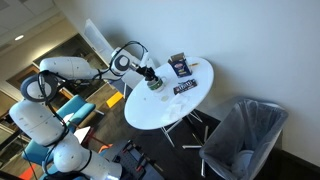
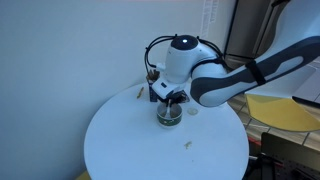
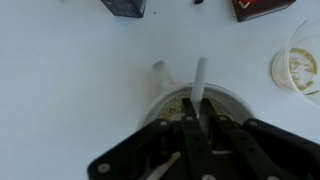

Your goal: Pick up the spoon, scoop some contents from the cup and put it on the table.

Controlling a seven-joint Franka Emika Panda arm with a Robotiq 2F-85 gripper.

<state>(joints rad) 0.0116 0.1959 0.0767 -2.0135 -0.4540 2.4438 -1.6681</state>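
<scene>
The spoon point(image 3: 199, 80) is in your claw point(image 3: 197, 120). The fingers are clenched on its white handle, which pokes out past them in the wrist view. The bowl end is hidden under the claw, so you cannot tell whether it carries anything. The cup point(image 3: 232, 100) sits directly beneath, on the desk point(image 2: 120, 140), a little in from the edge your arm reaches across. That position suits dipping, so you are probably at the scooping step. A few crumbs point(image 2: 187, 145) lie nearer the edge your arm crosses. The small box point(image 1: 180, 65) and flat packet point(image 1: 186, 88) stand apart from the cup, the box by the wall-side edge, which leaves you bare desk for tipping the spoonful out.
</scene>
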